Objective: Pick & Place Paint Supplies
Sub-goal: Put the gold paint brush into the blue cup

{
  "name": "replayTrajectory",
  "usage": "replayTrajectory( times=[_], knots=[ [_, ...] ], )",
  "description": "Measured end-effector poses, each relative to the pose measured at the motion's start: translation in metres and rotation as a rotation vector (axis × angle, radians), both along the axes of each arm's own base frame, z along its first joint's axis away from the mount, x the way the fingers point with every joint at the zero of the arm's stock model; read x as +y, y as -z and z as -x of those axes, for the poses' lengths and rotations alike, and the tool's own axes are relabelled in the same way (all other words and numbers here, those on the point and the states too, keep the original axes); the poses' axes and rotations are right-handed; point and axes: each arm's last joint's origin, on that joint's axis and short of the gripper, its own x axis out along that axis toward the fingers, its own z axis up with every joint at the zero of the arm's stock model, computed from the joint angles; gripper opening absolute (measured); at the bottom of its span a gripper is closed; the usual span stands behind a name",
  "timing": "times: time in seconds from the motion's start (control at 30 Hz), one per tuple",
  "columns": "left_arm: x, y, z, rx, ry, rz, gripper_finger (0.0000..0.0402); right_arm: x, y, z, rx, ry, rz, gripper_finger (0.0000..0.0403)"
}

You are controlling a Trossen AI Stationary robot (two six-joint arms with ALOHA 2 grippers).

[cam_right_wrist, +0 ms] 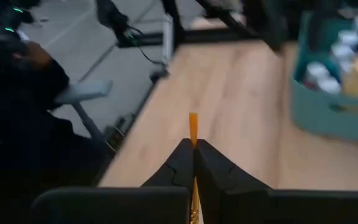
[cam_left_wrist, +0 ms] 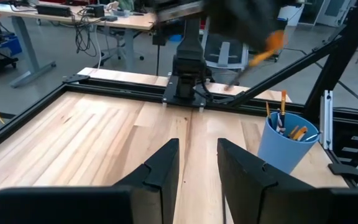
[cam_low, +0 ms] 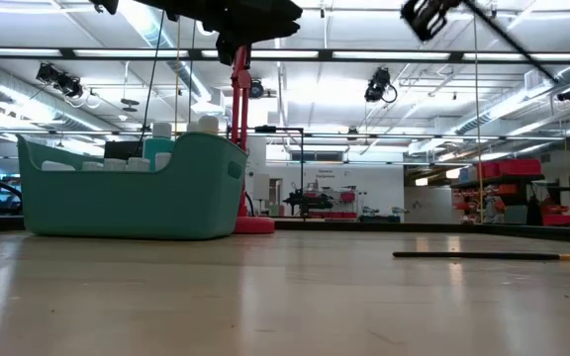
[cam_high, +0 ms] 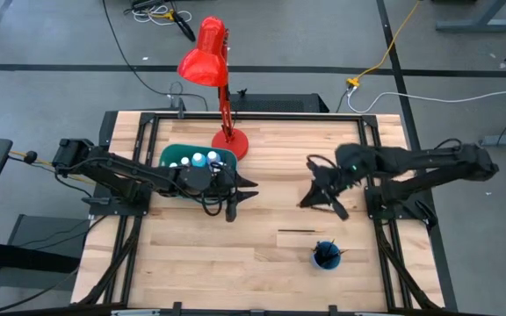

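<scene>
While the right gripper [cam_right_wrist: 194,163] pinches 1 brush [cam_right_wrist: 193,127], we see the left gripper [cam_left_wrist: 197,163] parted, empty, cup [cam_left_wrist: 286,148] just ahead.

Small paint bottles [cam_high: 198,160] with white caps, standing together inside the teal bin [cam_high: 172,154] near the red lamp. One thin dark paintbrush [cam_high: 299,232] lying flat on the wood, near the blue cup. More brushes [cam_left_wrist: 283,118] standing up in that blue cup [cam_left_wrist: 284,144]. One orange-tipped brush [cam_right_wrist: 193,129] pinched in the right gripper [cam_right_wrist: 194,148].
</scene>
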Motion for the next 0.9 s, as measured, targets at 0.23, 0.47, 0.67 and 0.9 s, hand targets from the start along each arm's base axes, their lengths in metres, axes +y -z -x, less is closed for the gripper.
replayTrajectory(
  times=[0.23, 0.47, 0.67, 0.9],
  knots=[
    [0.000, 0.000, 0.000, -0.001, -0.004, 0.014, 0.0114, 0.053, -0.010, 0.001, -0.097, 0.044, -0.032, 0.0007],
    [0.000, 0.000, 0.000, -0.004, -0.005, 0.019, 0.0114, 0.101, -0.012, 0.005, -0.208, 0.033, -0.011, 0.0007],
    [0.000, 0.000, 0.000, -0.008, -0.006, 0.028, 0.0114, 0.130, 0.023, 0.006, -0.253, 0.052, -0.050, 0.0007],
    [0.000, 0.000, 0.000, -0.011, -0.011, 0.059, 0.0114, 0.125, 0.069, 0.025, -0.350, 0.048, -0.193, 0.0008]
  ],
)
